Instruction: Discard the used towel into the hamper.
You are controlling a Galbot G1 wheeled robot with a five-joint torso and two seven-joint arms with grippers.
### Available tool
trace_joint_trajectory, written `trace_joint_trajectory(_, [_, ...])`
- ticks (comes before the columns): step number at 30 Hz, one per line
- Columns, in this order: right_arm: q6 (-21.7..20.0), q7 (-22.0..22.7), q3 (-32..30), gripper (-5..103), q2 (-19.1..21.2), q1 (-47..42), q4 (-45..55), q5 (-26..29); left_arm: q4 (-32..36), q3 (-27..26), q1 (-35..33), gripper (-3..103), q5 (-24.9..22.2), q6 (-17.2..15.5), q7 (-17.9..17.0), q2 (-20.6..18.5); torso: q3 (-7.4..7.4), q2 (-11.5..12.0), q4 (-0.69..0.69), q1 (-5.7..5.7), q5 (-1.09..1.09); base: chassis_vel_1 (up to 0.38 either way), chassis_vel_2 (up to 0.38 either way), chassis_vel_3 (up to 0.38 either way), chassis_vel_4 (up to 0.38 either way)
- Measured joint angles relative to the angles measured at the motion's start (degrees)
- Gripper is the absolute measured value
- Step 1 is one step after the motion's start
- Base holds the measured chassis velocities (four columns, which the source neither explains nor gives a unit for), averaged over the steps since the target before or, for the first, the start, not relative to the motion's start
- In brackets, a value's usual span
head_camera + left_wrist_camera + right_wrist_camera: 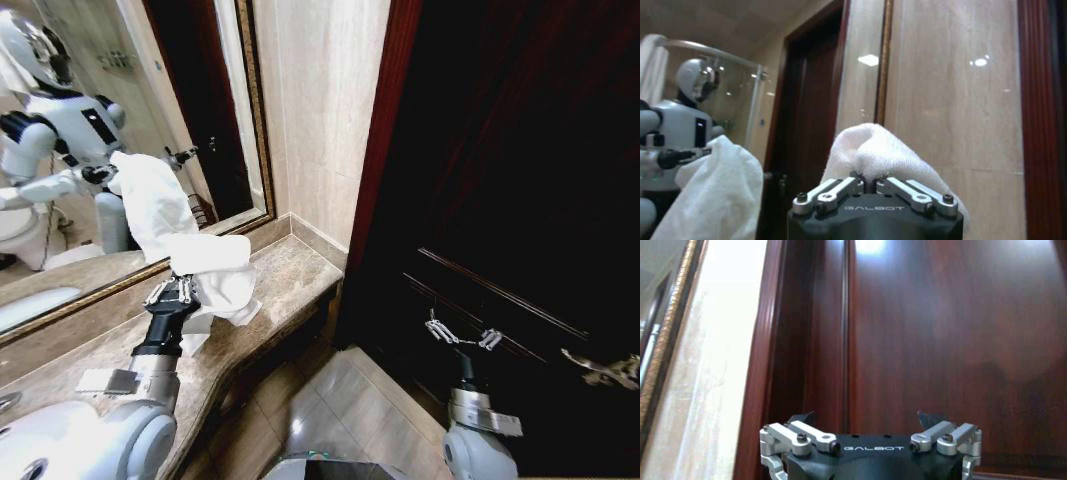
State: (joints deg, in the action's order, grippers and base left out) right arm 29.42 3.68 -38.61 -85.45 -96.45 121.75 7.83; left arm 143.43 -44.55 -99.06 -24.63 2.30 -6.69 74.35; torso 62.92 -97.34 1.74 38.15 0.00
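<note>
I see my left gripper clenched on a white terry-cloth towel, holding it up above the brown marble counter beside the gold-framed wall mirror. The towel bunches over the fingertips. My right gripper hangs with fingers spread and empty before the dark reddish wooden door.

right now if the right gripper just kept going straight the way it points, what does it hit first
Most likely the dark wooden door. The right gripper is open and empty, facing that door's panel with nothing between them in its wrist view, though how far off the door stands is unclear.
</note>
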Motion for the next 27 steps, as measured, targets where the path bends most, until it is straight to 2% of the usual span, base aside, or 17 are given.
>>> trace_joint_trajectory(27, [1.01, 0.69, -0.89, 100, 0.12, -0.71, 2.92, -0.08, -0.18, 1.66, 0.78, 4, 0.87, -0.69, 0.32, -0.77, 0.00, 0.00, 0.00, 0.00, 0.00, -0.096, -0.106, -0.097, -0.104])
